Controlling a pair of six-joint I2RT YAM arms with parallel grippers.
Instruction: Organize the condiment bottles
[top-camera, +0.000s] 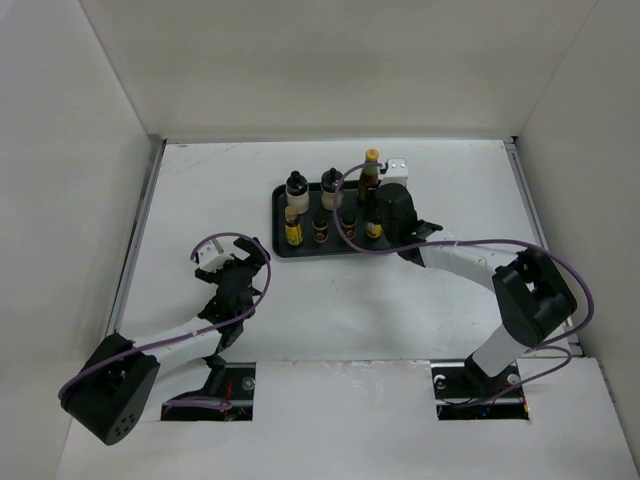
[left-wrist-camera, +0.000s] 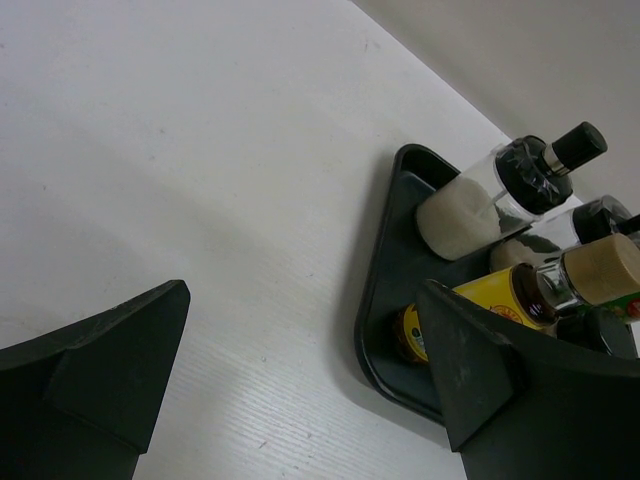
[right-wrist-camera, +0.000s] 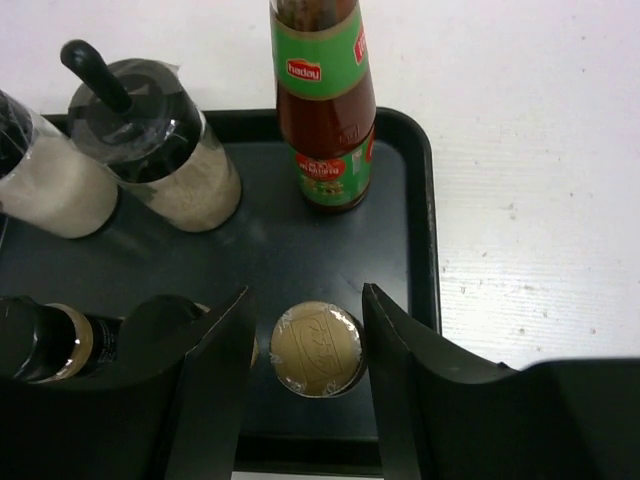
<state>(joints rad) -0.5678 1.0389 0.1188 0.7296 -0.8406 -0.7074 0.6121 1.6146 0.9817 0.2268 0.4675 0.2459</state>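
On the tray (top-camera: 300, 251), seven bottles (top-camera: 295, 186)

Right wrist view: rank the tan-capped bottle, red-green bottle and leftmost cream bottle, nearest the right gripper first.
1. Tan-capped bottle, between the right gripper's fingers.
2. Red-green bottle, straight ahead, slightly right.
3. Leftmost cream bottle, far left.

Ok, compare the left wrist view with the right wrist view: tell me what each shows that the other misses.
Left wrist only: the left tool, open over the white table, and a yellow label on a slim bottle. Right wrist only: the right tool straddling a tan cap seen from above, not closed on it. Both: the black tray and a cream bottle with a black cap.
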